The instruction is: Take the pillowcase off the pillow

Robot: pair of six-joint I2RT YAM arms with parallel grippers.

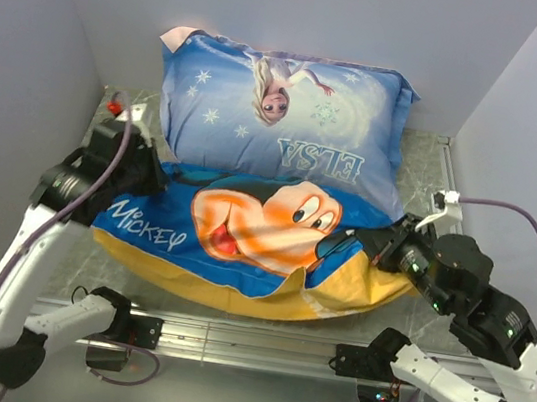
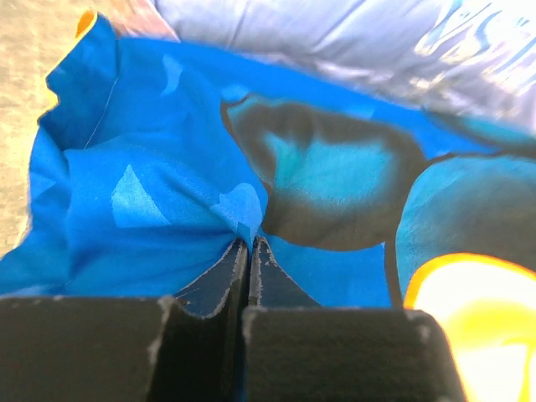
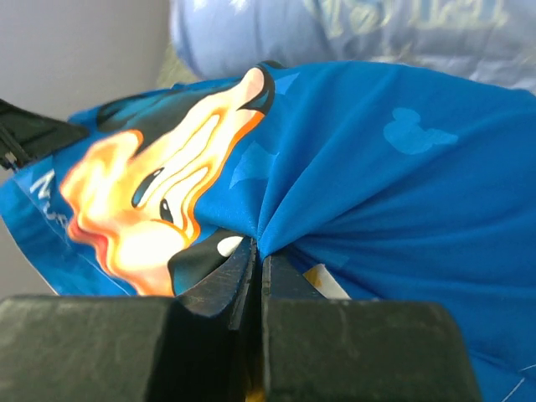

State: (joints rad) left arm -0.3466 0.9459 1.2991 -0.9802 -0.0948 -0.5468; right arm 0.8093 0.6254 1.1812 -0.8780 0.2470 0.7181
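Pillowcase (image 1: 250,259) pinched at 9 o'clock by left gripper (image 2: 249,244), 3 o'clock by right gripper (image 3: 258,249), both clamped on fabric, likely for tugging it free.

Above table (image 1: 423,169), pillowcase (image 1: 241,248) is held just in frt of Elsa pillow (image 1: 280,122), touching.

White link shells and black joint housings are seen on the left arm (image 1: 11,264) and the right arm (image 1: 445,374). A purple-grey cable (image 1: 496,204) is run along each. The left gripper (image 2: 249,243) and right gripper (image 3: 255,247) are fitted with black, scuffed fingers (image 2: 213,293).
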